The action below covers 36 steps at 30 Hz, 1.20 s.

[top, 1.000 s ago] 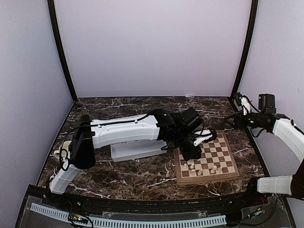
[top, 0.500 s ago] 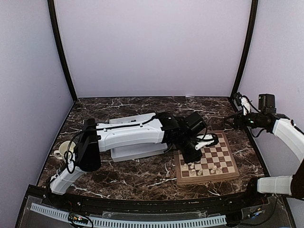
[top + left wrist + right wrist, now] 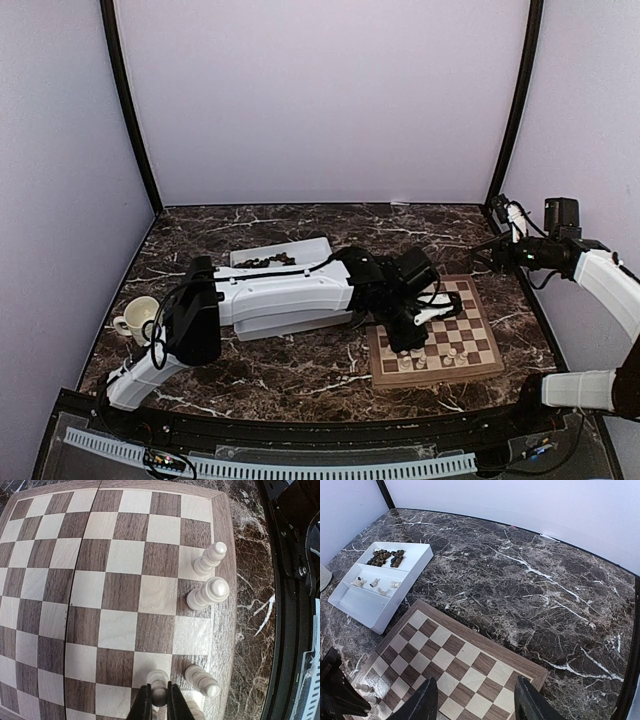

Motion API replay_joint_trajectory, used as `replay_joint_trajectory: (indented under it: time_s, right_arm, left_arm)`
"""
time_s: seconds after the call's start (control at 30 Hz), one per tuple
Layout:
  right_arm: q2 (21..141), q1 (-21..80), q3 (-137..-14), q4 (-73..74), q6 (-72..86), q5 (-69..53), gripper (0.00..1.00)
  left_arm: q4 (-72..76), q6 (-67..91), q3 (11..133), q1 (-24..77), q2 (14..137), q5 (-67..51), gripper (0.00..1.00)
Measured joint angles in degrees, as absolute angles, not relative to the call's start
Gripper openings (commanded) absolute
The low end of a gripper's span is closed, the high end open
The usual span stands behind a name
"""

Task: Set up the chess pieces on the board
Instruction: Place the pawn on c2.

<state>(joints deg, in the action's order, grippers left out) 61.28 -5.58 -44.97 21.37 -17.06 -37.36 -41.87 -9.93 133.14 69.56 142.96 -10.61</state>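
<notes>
Two left fingers (image 3: 144, 706) pinch a cream piece (image 3: 158, 682) at the board (image 3: 125, 555).

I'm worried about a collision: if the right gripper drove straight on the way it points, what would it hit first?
Most likely the bare marble table top behind the checked wooden chessboard, which fills the gap beyond the open jaws of the right gripper. No piece stands in that line, though depth is hard to judge.
</notes>
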Motion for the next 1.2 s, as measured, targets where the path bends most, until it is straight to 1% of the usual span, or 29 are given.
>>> replay_joint_trajectory:
  time_s: [0.43,0.83,1.2]
  right_arm:
    - [61.3,-5.6,-44.9,21.4,-17.1,-37.5,0.53]
    - [61.3,-5.6,-44.9,21.4,-17.1,-37.5,0.53]
    - [61.3,-5.6,-44.9,21.4,-17.1,-37.5,0.54]
  left_arm:
    - [-41.6,-9.9,133.4,69.6,144.6,-10.9,0.12]
    - [-41.5,-10.0,133.9,69.6,145.2,-10.5,0.29]
    - [-39.9,-9.9,134.1,69.6,145.1,-8.8,0.37]
